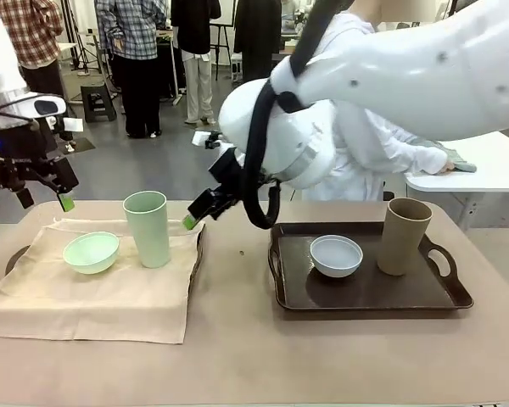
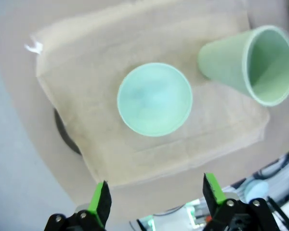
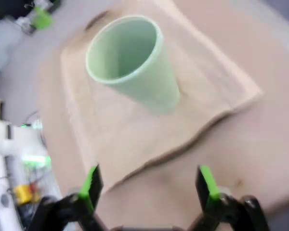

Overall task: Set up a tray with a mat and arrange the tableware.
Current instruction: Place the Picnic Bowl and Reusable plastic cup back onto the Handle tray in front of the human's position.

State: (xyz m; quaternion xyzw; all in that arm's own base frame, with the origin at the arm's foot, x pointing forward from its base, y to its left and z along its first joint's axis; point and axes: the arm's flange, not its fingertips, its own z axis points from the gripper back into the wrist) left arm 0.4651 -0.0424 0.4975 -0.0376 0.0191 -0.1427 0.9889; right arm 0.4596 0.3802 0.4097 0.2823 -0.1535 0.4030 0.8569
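A beige mat (image 1: 93, 292) lies over the left tray (image 1: 15, 257). On it stand a mint green bowl (image 1: 91, 252) and a pale green cup (image 1: 147, 227). The dark brown right tray (image 1: 441, 297) holds a bluish-white bowl (image 1: 336, 255) and a tan cup (image 1: 404, 236). My left gripper (image 1: 44, 200) hangs open above the mat's far left corner. In its wrist view it (image 2: 156, 195) looks down on the bowl (image 2: 154, 99), the cup (image 2: 250, 65) and the mat (image 2: 86, 57). My right gripper (image 1: 199, 212) hovers open just right of the green cup. Its wrist view (image 3: 149, 185) faces that cup (image 3: 132, 62) on the mat (image 3: 115, 134).
A person in white stands behind the table's far edge, one hand (image 1: 445, 167) resting on a white side table (image 1: 492, 165). A strip of bare tabletop (image 1: 237, 288) separates the two trays. The left tray's dark rim (image 2: 65, 137) peeks out from under the mat.
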